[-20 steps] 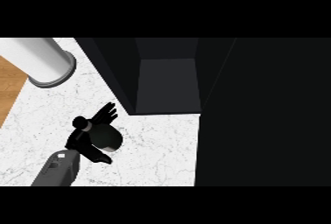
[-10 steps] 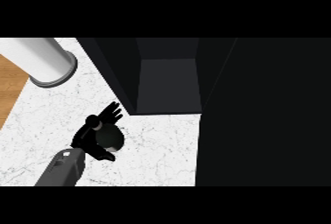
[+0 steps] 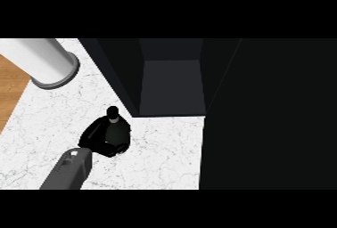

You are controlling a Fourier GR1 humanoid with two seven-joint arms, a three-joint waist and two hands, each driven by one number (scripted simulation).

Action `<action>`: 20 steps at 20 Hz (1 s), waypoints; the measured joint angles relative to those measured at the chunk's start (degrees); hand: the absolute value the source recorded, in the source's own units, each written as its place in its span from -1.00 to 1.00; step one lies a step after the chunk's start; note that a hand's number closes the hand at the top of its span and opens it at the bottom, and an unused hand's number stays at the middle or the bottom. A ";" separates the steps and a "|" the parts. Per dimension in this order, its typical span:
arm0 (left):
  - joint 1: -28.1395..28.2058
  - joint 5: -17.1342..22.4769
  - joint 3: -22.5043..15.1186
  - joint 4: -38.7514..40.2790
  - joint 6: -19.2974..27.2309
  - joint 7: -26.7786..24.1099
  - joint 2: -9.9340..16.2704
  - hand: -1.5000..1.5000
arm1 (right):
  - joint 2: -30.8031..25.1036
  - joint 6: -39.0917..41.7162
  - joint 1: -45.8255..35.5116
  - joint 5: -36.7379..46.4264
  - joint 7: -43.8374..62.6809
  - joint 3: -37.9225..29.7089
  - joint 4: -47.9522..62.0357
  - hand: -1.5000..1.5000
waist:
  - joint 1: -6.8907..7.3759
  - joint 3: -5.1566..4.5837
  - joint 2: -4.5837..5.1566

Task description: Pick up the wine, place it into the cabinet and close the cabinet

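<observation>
Along the worktop's (image 3: 39, 133) left edge a strip of wooden floor (image 3: 12, 95) shows, and at the far left corner a broad white cylinder (image 3: 46, 60) with a grey rim leans across that edge. White marble runs bare from there toward the middle, leaving open room on the left and along the near edge. Just right of that bare stretch a grey forearm (image 3: 67, 170) comes up from the near edge, ending in the left hand (image 3: 104, 133). Its fingers (image 3: 117, 148) are curled down around the wine (image 3: 113, 119), a dark bottle whose neck and cap poke out beyond the hand toward the far side, close to the cabinet (image 3: 171, 84). That cabinet stands open, its grey inner floor visible between black walls. Farther right, a tall black panel (image 3: 270, 116) covers the worktop's whole right side.
</observation>
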 measured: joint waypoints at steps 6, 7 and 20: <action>2.55 -0.33 -0.61 -4.01 4.29 -4.20 -1.94 1.00 | -0.06 0.44 0.42 0.02 -0.52 -0.53 0.28 -1.00 | 0.46 0.00 -0.17; 3.69 0.44 0.32 -5.00 5.65 -5.27 -2.01 1.00 | 0.07 0.38 0.37 0.07 -0.70 -0.66 0.44 -1.00 | 0.74 0.01 -0.27; 22.42 12.58 3.07 -27.62 17.08 -12.64 -7.00 1.00 | 0.61 0.34 1.38 0.36 -1.78 -0.78 0.77 -1.00 | 1.69 0.03 -0.49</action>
